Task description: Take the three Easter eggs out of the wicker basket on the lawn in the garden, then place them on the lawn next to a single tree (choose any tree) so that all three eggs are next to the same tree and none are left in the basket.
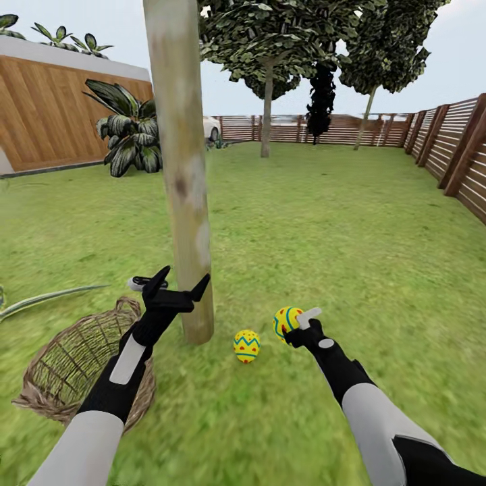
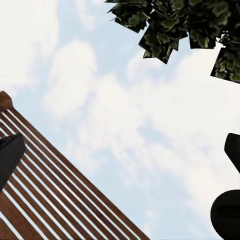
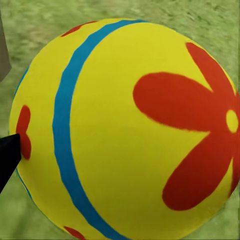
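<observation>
**One egg down by the tree, a second on its way to the grass**

The right end effector comes in low over the lawn, closed around the flower-marked egg. The right wrist view has that egg huge in front of the lens, red flower and blue band plain, with grass behind it. Whether it touches the ground yet, I can't tell; it looks just above the grass or barely on it.

Just beside it lies the zigzag egg, already resting on the lawn near the foot of the pale trunk. That one counts as placed, I'd say.

Over on the left, the wicker basket sits tipped on the lawn near the same tree, and the part of its inside that shows looks bare. The left arm crosses in front of its far side, so a third egg could be hidden there; I can't say where it is.

The left end effector hangs open above the basket rim, fingers spread wide, holding nothing; its camera looks at sky, fence slats and leaves.

Score so far, as I read it: one placed, one about to be released, one unaccounted for.
</observation>
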